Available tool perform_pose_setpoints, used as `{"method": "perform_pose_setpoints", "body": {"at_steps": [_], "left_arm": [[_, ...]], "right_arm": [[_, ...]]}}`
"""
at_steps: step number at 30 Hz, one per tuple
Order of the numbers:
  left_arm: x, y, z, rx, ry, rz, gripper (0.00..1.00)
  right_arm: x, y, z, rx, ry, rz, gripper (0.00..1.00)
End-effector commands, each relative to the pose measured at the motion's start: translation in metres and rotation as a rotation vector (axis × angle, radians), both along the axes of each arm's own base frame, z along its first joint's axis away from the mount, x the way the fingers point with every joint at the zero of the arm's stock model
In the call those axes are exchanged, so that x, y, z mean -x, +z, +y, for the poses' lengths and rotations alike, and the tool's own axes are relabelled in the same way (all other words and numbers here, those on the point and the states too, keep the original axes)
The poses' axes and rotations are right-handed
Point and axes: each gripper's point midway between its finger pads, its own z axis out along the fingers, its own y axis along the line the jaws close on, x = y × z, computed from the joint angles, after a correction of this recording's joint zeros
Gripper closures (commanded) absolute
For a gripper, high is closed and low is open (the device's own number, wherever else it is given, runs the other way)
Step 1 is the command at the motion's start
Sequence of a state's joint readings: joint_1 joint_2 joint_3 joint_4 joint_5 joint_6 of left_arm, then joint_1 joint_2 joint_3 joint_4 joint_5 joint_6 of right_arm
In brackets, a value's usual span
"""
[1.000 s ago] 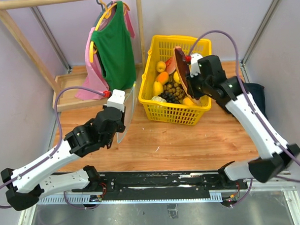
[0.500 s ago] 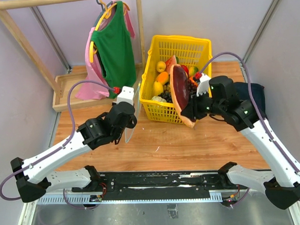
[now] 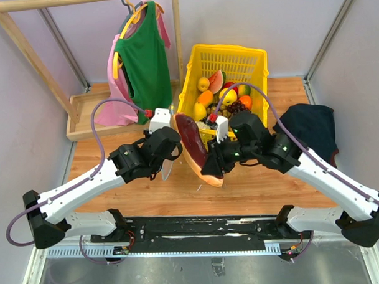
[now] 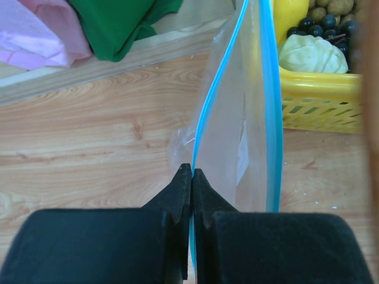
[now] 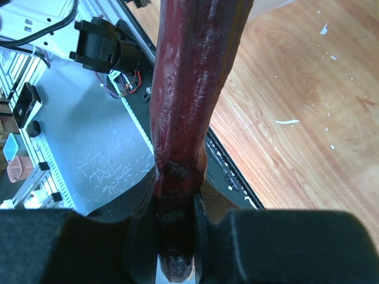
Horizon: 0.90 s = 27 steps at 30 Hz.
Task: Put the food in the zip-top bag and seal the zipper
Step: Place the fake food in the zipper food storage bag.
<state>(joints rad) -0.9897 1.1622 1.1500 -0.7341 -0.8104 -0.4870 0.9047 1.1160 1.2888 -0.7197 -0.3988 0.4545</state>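
Left gripper (image 4: 192,173) is clenched on the zip-top bag (image 4: 243,130) edge above the wooden table (image 3: 259,183). Right gripper (image 5: 175,213) grasps the hot dog beside the bag, near the yellow basket (image 3: 236,56).

White-shelled, black-jointed left arm (image 3: 73,190) at lower left and right arm (image 3: 327,174) at lower right trail purple cables (image 3: 94,123); the left gripper (image 4: 192,173) has matte black wedge fingers.
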Motion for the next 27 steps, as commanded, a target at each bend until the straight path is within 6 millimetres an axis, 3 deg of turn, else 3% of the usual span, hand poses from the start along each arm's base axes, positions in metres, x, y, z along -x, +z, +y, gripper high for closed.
{"method": "perform_pose_setpoints", "body": {"at_steps": [1,10,18,27], "left_arm": [[-0.001,0.024,0.007,0.064,0.053,-0.059,1.00],[0.004,0.040,0.017,0.068,0.056,-0.105,1.00],[0.010,0.043,0.032,0.023,0.086,-0.122,1.00],[0.021,0.032,0.020,-0.059,0.003,-0.117,1.00]], "right_arm": [[0.003,-0.001,0.020,-0.017,0.020,0.046,0.99],[0.011,-0.012,0.043,0.014,0.081,0.110,0.99],[0.008,-0.032,0.045,0.085,0.064,0.170,0.99],[0.004,-0.037,0.061,0.102,0.071,0.220,0.99]]}}
